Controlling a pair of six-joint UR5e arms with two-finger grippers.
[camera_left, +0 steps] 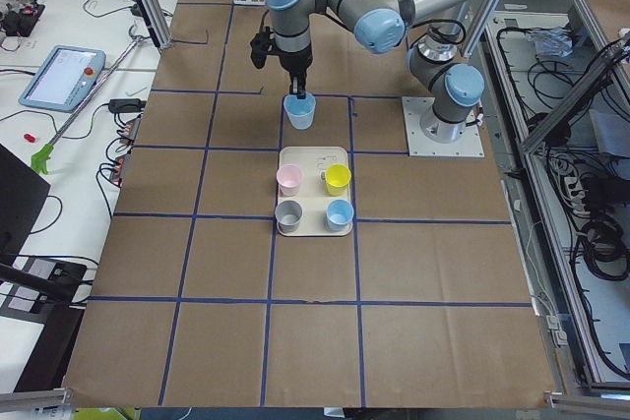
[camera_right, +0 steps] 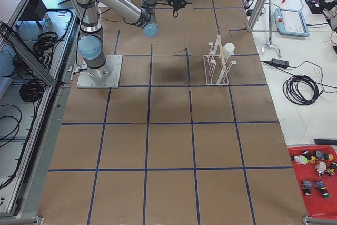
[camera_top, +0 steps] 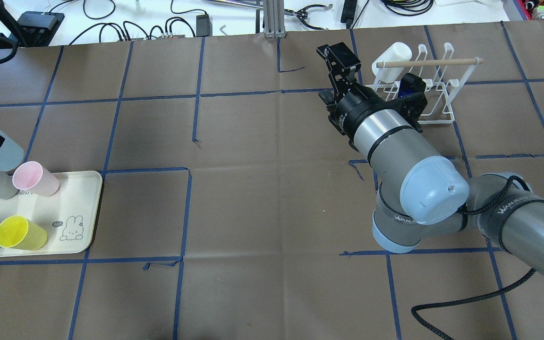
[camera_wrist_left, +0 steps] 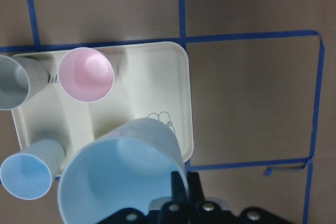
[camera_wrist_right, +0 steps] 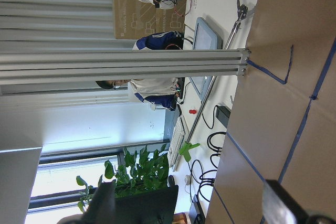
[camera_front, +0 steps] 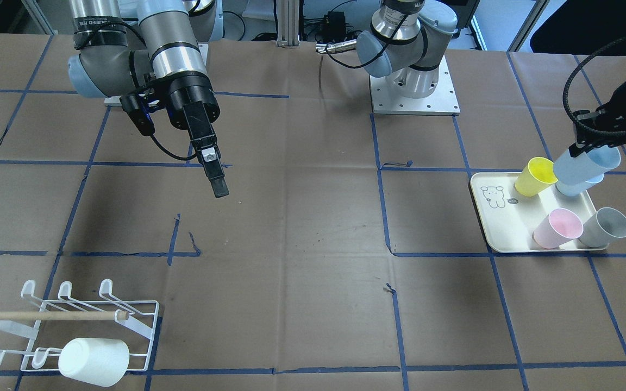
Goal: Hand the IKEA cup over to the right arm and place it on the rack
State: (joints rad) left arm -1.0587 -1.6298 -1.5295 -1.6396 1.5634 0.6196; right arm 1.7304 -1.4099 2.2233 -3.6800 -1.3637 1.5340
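The left end effector (camera_front: 583,145) is clamped on the rim of a pale blue cup (camera_front: 584,165), holding it tilted in the air over the tray (camera_front: 495,231), where four more cups (camera_front: 557,228) stand. The right end effector (camera_front: 218,184), fingers spread, hangs over the tabletop (camera_front: 302,228), well apart from it. Farther off stands the rack (camera_front: 150,304), with a white cup (camera_front: 93,361) hooked on it. The cup looks light, stiff and smooth. The safest hold for the receiving arm is probably across the wall near the base, clear of the fingers on the rim.
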